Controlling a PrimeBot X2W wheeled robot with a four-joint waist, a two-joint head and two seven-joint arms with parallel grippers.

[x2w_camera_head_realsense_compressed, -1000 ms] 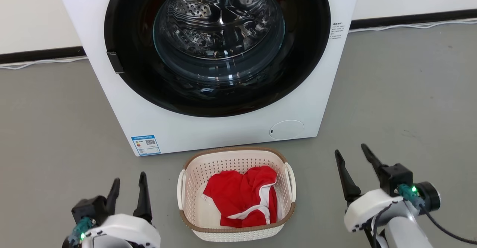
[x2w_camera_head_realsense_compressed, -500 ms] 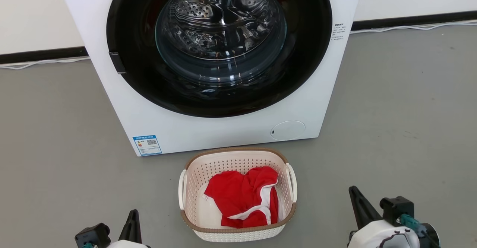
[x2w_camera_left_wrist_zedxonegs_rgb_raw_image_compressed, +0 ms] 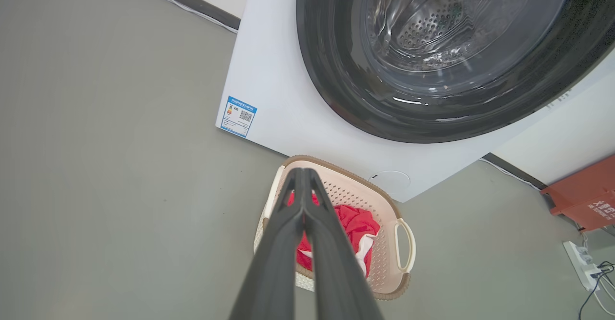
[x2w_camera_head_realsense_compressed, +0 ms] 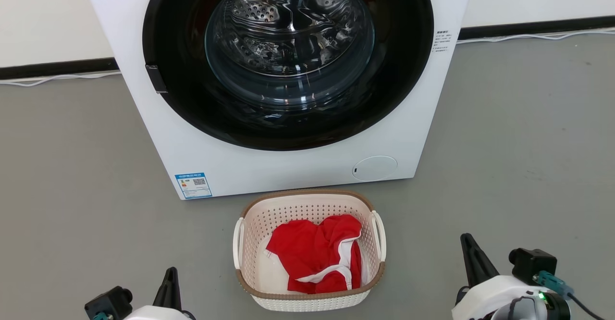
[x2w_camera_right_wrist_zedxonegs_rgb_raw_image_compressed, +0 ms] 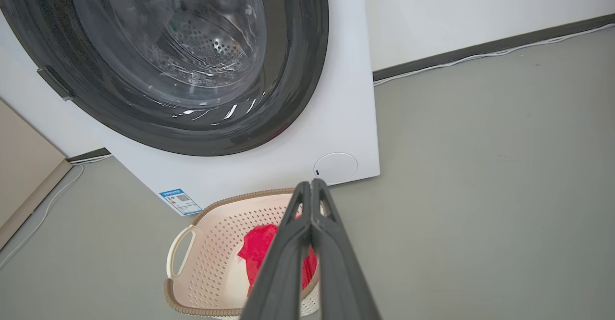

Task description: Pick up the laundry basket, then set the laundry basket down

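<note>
The left gripper (x2w_camera_left_wrist_zedxonegs_rgb_raw_image_compressed: pixel 302 178) has its two fingers pressed together on nothing. The right gripper (x2w_camera_right_wrist_zedxonegs_rgb_raw_image_compressed: pixel 311 188) is the same, tips meeting and empty. In the head view they sit at about 8 and 4 o'clock of the laundry basket (x2w_camera_head_realsense_compressed: pixel 298 212), both well apart from it.

The basket stands on the floor (x2w_camera_head_realsense_compressed: pixel 504 166) at 6 o'clock of the washing machine (x2w_camera_head_realsense_compressed: pixel 269 166), close in front of it, with a red garment (x2w_camera_head_realsense_compressed: pixel 312 252) heaped inside.

Fingers that go in unparted would likely shove or tip the light basket rather than take its loop handles (x2w_camera_head_realsense_compressed: pixel 237 243). An uneven lift could spill the garment.

The head view's bottom edge cuts off both grippers, and in each wrist view the fingers cover part of the basket's rim.
</note>
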